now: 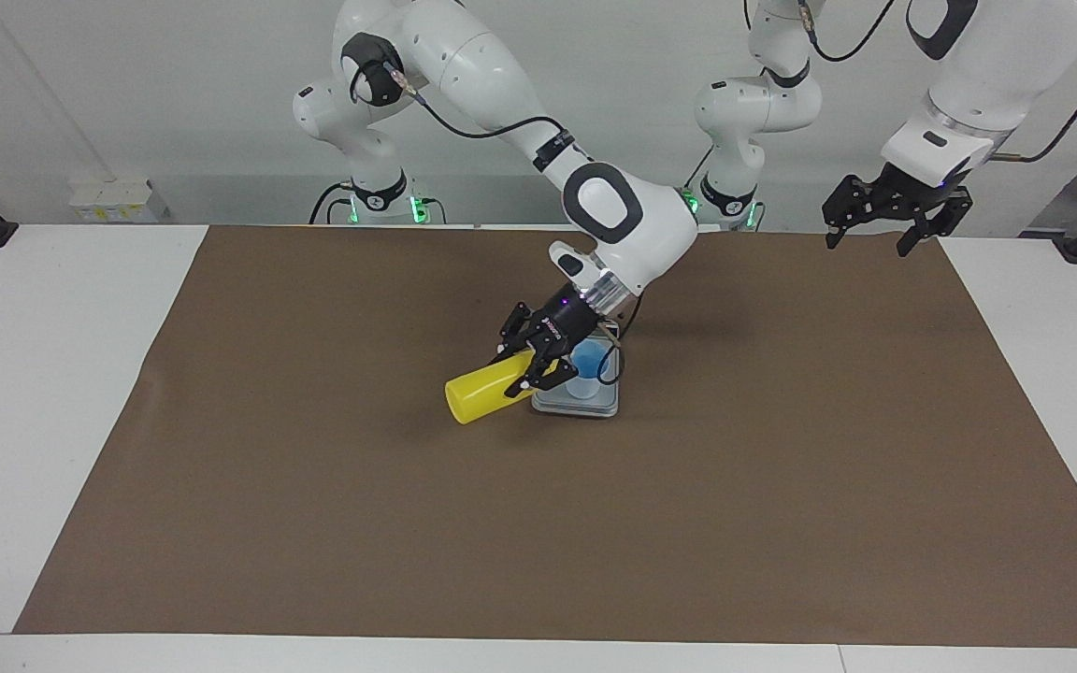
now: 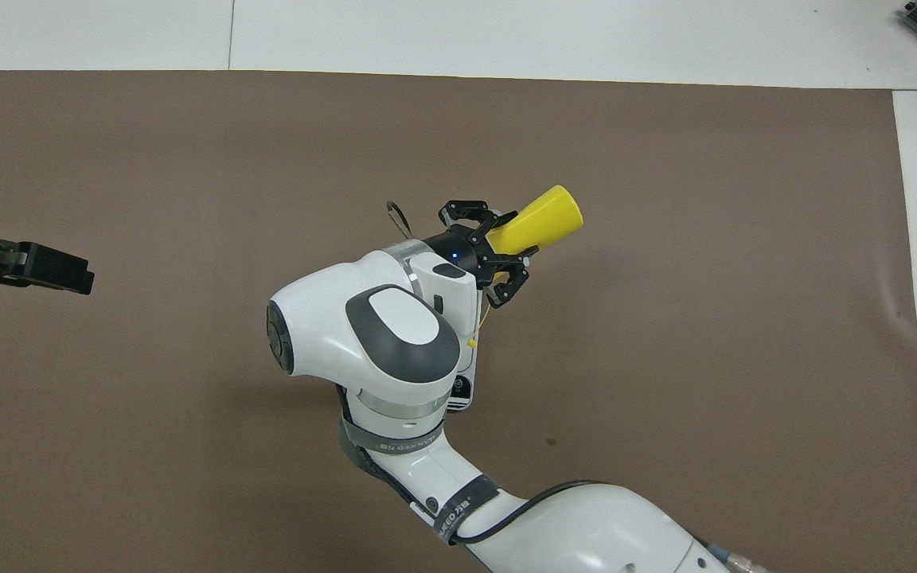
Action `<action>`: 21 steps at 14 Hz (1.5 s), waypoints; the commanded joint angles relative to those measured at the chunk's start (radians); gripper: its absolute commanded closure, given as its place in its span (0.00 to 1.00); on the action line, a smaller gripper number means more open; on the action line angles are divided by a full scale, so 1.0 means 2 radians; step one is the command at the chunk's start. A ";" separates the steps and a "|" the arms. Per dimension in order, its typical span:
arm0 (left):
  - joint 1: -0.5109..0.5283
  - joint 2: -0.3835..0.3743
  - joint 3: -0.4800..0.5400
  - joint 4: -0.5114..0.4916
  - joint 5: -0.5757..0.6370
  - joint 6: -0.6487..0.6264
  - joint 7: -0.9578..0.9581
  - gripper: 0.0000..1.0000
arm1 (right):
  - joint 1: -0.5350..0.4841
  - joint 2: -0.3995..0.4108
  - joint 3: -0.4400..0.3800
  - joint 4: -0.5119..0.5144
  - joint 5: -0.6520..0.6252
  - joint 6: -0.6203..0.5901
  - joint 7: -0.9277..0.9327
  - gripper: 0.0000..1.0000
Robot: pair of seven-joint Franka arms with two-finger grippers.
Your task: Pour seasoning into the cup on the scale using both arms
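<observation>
Yellow bottle (image 1: 482, 393) held near-horizontal, nozzle end over blue cup (image 1: 587, 361) on scale (image 1: 578, 400), pinched by right gripper (image 1: 531, 359), left gripper (image 1: 880, 221) spread, parked, no legible labels.

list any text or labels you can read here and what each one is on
"SPEED 万兆", partly readable: on the grey strap around the right arm's forearm.
Small print on the upper strap of the same arm: too blurred to read.
Scale display: hidden by the right gripper, which holds the tilted yellow bottle.
Cup: no print visible.
</observation>
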 commanded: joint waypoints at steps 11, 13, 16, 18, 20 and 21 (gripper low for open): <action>0.006 -0.002 -0.003 0.001 0.004 -0.005 0.006 0.00 | -0.013 -0.029 0.004 -0.027 -0.040 0.026 -0.018 1.00; 0.006 -0.002 -0.003 0.001 0.004 -0.005 0.006 0.00 | -0.012 -0.029 0.004 -0.027 -0.040 0.026 -0.018 1.00; 0.006 -0.002 -0.003 0.001 0.004 -0.005 0.006 0.00 | -0.012 -0.030 0.004 -0.027 -0.038 0.026 -0.019 1.00; 0.006 -0.002 -0.003 0.001 0.004 -0.005 0.006 0.00 | -0.012 -0.030 0.004 -0.027 -0.035 0.026 -0.019 1.00; 0.006 -0.002 -0.003 0.001 0.004 -0.005 0.006 0.00 | -0.016 -0.033 0.007 -0.028 -0.032 0.027 -0.020 1.00; 0.006 -0.002 -0.003 0.001 0.004 -0.005 0.006 0.00 | -0.025 -0.037 0.007 -0.028 -0.012 0.028 -0.017 1.00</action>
